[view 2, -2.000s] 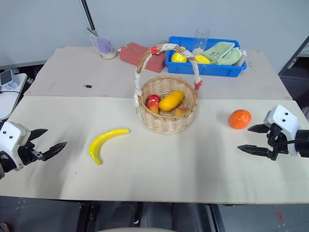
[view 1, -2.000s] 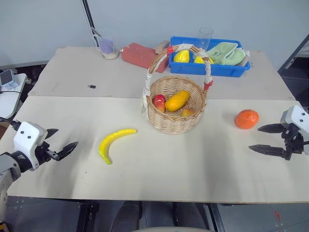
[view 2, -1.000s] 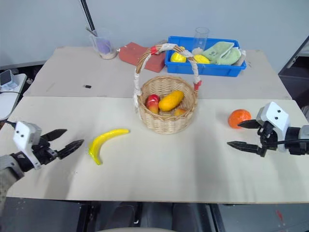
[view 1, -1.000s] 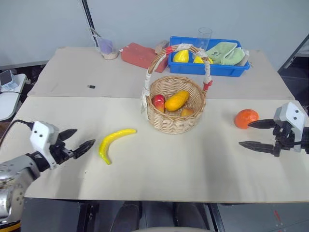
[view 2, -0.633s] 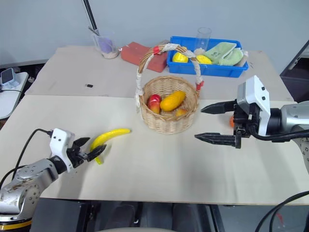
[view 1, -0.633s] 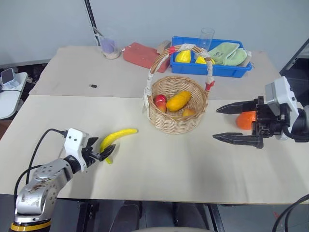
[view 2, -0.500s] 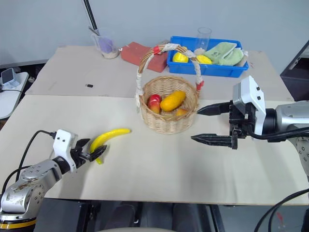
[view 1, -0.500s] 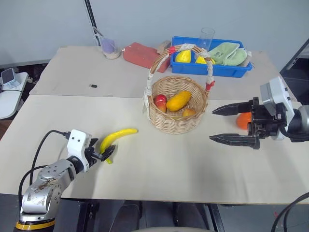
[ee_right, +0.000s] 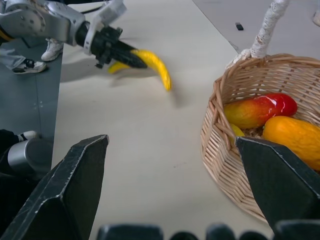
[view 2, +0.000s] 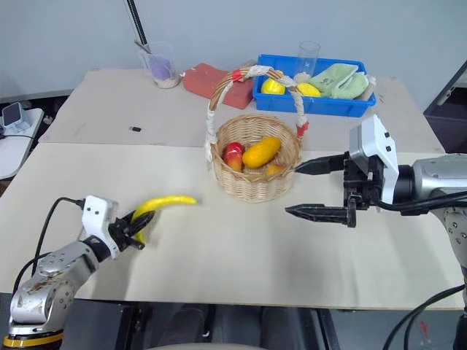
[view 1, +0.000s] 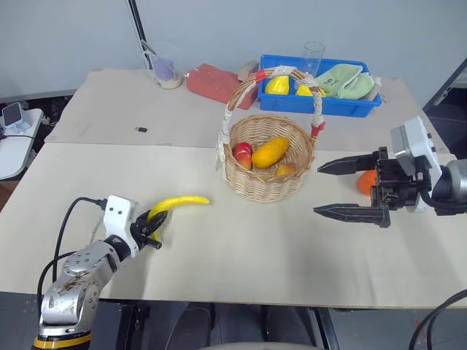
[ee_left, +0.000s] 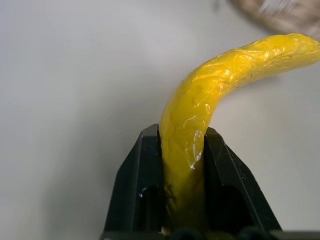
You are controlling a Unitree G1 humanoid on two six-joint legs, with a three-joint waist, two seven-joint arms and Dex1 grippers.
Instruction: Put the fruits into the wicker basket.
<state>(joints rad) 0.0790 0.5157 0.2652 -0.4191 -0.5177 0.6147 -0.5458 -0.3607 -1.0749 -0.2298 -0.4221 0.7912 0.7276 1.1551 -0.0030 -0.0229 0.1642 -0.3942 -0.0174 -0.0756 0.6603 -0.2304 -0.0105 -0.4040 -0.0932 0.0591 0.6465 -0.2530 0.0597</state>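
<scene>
My left gripper [view 1: 152, 229] is shut on the near end of the yellow banana [view 1: 179, 202], which curves away toward the basket; the left wrist view shows both black fingers [ee_left: 141, 165] pressed against the banana [ee_left: 210, 95]. The wicker basket [view 1: 264, 189] stands mid-table with its arched handle up, holding a red fruit and orange-yellow fruits. My right gripper [view 1: 319, 190] hangs open above the table just right of the basket, pointing left. The orange fruit [view 1: 365, 182] lies behind its fingers, partly hidden. The right wrist view shows the basket [ee_right: 222, 150] and the held banana [ee_right: 154, 64].
A blue tray [view 1: 321, 106] with yellow fruits, a green cloth and a glass stands at the back right. A red cloth [view 1: 214, 82] and a clear cup [view 1: 166, 68] sit at the back. A small black object [view 1: 141, 130] lies at the left.
My left gripper came in to the banana's near end and shut on it, nudging the banana. My right gripper swung up and left past the orange fruit, staying open.
</scene>
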